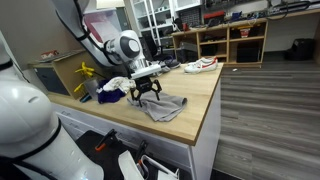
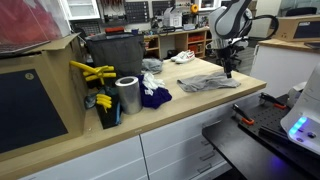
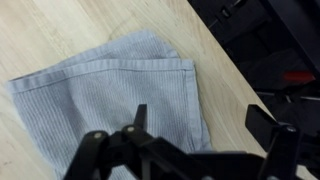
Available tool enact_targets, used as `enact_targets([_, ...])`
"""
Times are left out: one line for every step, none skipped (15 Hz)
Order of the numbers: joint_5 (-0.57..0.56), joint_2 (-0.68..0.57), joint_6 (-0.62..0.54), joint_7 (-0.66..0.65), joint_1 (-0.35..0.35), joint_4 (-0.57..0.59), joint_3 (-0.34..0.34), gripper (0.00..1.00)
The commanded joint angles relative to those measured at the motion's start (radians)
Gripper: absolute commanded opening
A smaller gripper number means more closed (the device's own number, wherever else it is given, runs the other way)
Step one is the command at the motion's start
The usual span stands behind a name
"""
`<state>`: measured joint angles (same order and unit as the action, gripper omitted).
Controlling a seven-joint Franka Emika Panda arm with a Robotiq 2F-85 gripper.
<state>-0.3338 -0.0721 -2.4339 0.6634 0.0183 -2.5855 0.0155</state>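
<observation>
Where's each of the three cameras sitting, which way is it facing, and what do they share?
Exterior view: at the counter's end beside a white casing, facing across it toward shelves; shows the arm and gripper over the grey cloth.
Exterior view: off the counter's front, facing along it; arm and gripper at the far end above the cloth.
Wrist view: on the wrist, looking down at the cloth and counter edge; only the open gripper shows, at the bottom.
Shared: the cloth, in all three.
</observation>
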Motion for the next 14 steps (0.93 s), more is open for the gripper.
enact_targets([0.034, -0.008, -0.095, -0.004, 0.013, -0.021, 0.001, 1.00])
enact_targets([0.020, -0.010, -0.136, -0.029, 0.015, -0.030, 0.005, 1.00])
enact_targets([0.008, -0.010, -0.177, -0.047, 0.017, -0.039, 0.008, 1.00])
enact_targets([0.006, -0.006, -0.229, -0.072, 0.021, -0.053, 0.013, 1.00])
enact_targets([0.020, -0.003, -0.273, -0.084, 0.026, -0.066, 0.015, 1.00])
enact_targets([0.036, 0.006, -0.323, -0.103, 0.033, -0.084, 0.018, 1.00])
enact_targets([0.054, 0.014, -0.362, -0.119, 0.038, -0.101, 0.017, 1.00])
enact_targets([0.065, 0.020, -0.408, -0.139, 0.043, -0.119, 0.015, 1.00])
enact_targets([0.083, 0.022, -0.438, -0.149, 0.046, -0.129, 0.011, 1.00])
enact_targets([0.086, 0.012, -0.471, -0.167, 0.047, -0.133, 0.010, 1.00])
enact_targets([0.098, -0.005, -0.504, -0.186, 0.045, -0.129, 0.007, 1.00])
enact_targets([0.113, -0.026, -0.525, -0.208, 0.041, -0.120, 0.001, 1.00])
enact_targets([0.124, -0.039, -0.535, -0.230, 0.037, -0.114, -0.004, 1.00])
enact_targets([0.120, -0.054, -0.531, -0.263, 0.030, -0.098, -0.005, 1.00])
